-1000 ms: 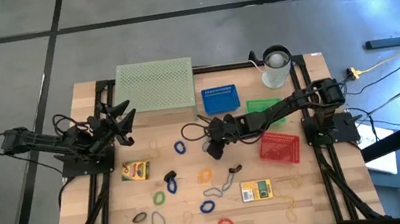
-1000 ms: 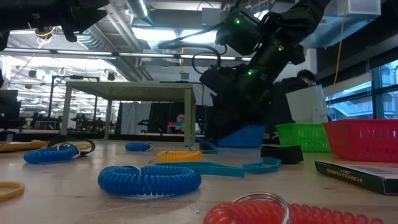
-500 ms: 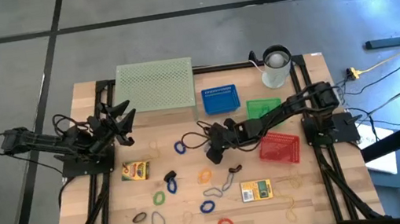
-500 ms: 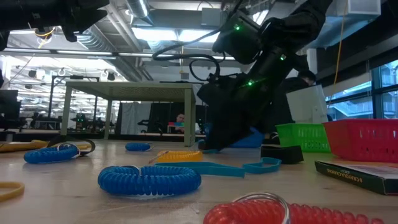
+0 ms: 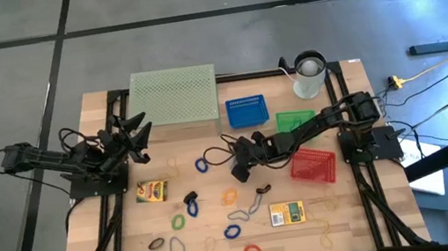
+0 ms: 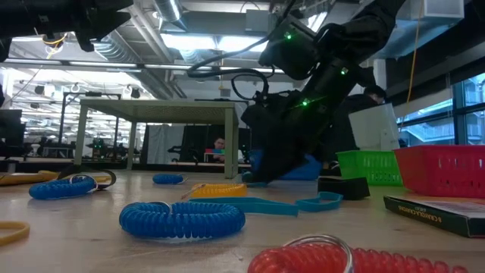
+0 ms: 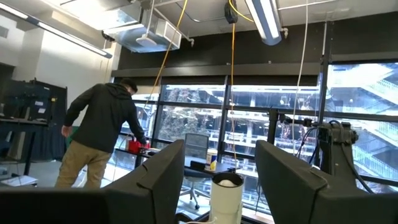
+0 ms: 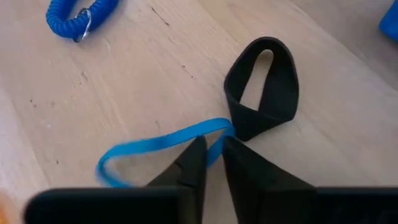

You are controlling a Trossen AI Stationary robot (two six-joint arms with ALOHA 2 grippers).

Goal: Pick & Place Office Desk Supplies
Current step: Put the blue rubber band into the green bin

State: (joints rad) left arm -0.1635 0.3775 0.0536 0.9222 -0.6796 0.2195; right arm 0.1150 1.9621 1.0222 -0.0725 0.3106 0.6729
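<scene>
Blue rubber band being pinched at table centre by right gripper, fingers nearly together; needing lifting next toward a basket. Left gripper spread, waiting far left.

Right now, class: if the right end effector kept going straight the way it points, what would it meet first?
The right end effector is already down at the blue band; straight on it would most likely meet the wooden table under the band.
</scene>
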